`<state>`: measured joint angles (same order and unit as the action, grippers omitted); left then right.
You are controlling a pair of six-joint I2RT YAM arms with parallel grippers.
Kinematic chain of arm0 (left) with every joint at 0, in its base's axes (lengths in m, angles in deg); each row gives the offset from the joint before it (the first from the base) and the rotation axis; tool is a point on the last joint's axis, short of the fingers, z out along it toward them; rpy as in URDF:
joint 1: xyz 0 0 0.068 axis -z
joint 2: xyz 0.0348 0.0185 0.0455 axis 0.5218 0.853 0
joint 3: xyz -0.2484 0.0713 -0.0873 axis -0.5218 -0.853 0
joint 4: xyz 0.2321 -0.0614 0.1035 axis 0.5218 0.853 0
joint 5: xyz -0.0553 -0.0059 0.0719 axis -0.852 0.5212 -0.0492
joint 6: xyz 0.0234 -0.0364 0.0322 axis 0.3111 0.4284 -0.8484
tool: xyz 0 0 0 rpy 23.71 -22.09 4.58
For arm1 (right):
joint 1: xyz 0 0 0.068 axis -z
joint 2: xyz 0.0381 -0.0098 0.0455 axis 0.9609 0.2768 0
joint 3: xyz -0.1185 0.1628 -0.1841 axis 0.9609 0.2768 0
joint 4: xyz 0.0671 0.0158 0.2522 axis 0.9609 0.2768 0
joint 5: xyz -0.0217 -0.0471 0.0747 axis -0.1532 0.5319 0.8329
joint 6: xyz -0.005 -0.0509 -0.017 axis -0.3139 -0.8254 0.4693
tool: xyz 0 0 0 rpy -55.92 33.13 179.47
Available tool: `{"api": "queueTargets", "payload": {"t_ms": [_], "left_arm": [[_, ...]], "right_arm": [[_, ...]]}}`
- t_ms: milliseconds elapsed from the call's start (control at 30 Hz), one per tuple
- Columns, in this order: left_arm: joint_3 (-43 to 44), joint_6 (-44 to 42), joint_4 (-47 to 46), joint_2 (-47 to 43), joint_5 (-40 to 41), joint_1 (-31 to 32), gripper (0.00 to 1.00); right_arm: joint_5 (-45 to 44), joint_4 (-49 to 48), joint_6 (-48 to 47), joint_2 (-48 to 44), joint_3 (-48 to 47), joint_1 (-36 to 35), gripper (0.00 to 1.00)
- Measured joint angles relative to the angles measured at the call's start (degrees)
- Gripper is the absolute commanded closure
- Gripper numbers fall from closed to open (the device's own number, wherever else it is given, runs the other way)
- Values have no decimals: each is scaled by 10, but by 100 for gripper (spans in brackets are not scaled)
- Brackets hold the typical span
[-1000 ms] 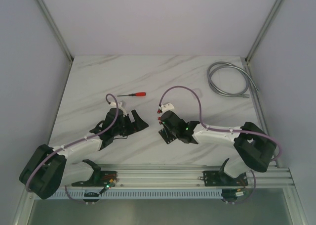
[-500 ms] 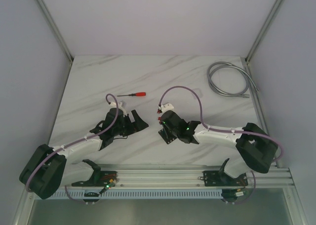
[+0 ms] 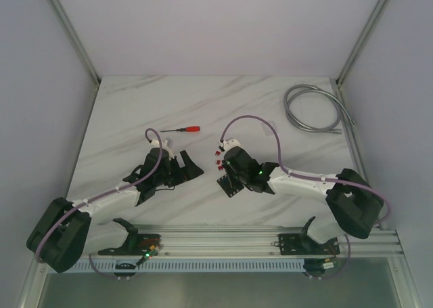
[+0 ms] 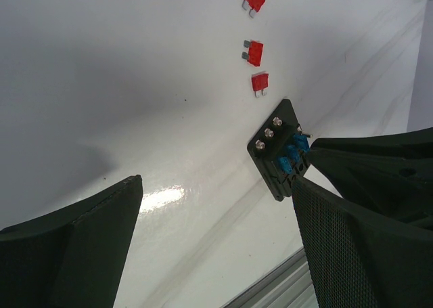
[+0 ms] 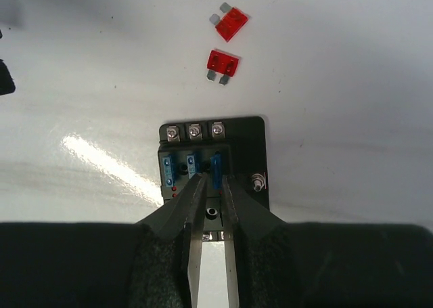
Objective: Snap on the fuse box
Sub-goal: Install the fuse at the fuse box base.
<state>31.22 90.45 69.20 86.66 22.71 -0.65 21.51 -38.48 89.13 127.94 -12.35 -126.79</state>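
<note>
Three blue fuses (image 5: 191,164) sit in the slots of the fuse box (image 5: 247,145), which lies flat on the table (image 5: 352,118), face up, directly under the tips of the right gripper (image 5: 210,181). That gripper's jaws are drawn nearly together w/ only a thin slit between them. The tips come down on the box face beside the rightmost blue fuse. Can't tell if they pinch anything or just press. Likely reason for the narrow set: slim tips fit between the slots, so a fuse can be seated or steadied w/o knocking its neighbours.

Two red fuses (image 5: 222,64) lie loose just ahead of the right tips, beyond the box's far edge, apart from it. The left wrist view shows a third.

The left gripper (image 4: 216,233) is spread wide, nothing in it. The box sits ahead of it, near its right-hand finger but not touching. Prob. parked close as a brace if the box slides.

Farther off: a red-handled screwdriver (image 3: 183,129) beyond the left gripper and a grey cable coil (image 3: 311,108) far past the right arm.
</note>
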Motion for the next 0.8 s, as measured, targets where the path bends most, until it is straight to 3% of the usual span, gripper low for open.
{"api": "queueTargets", "payload": {"t_ms": [300,800], "left_arm": [[0,0,0,0,0,0,0],[0,20,0,30,-30,4,5]], "right_arm": [[4,4,0,0,-2,2,72],[8,78,-16,27,-82,8,78]]}}
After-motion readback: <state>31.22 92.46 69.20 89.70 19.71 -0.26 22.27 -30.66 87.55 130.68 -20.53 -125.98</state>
